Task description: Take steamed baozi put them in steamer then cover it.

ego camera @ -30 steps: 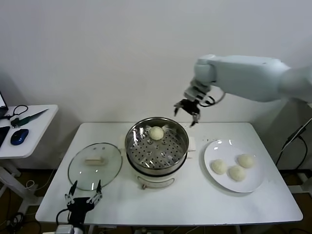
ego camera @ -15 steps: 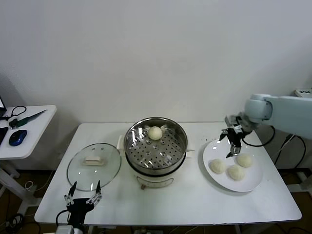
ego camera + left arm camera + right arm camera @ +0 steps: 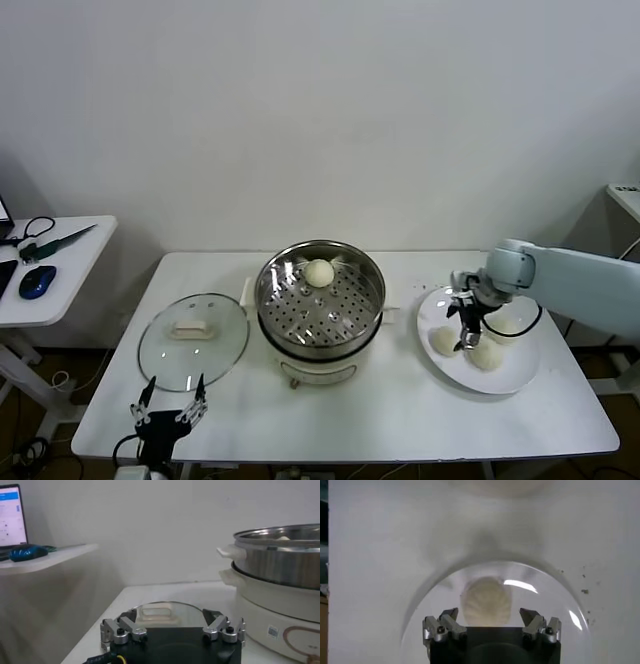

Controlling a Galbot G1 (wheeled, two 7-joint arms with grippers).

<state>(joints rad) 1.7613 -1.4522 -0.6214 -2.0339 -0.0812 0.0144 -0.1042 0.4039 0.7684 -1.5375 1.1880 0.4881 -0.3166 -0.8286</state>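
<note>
Head view: the steamer [image 3: 321, 305] stands at frame centre with one baozi [image 3: 320, 272] on its perforated tray. The cover [image 3: 194, 338] lies flat at lower left. The plate [image 3: 510, 375] at right holds three more buns. The right gripper [image 3: 468, 323] hangs over them with jaws spread, holding nothing. The left gripper [image 3: 168, 412], bottom left, is parked and also spread.

Left wrist view: the cover [image 3: 159, 613] sits just beyond the empty fingers [image 3: 123, 628]; the steamer [image 3: 280, 555] fills the right side.

Right wrist view: one bun [image 3: 486, 600] lies centred between the wide fingers [image 3: 445, 622], untouched.

Judgement: the buns look soft, light and easily dented; take one gently across its widest part.
</note>
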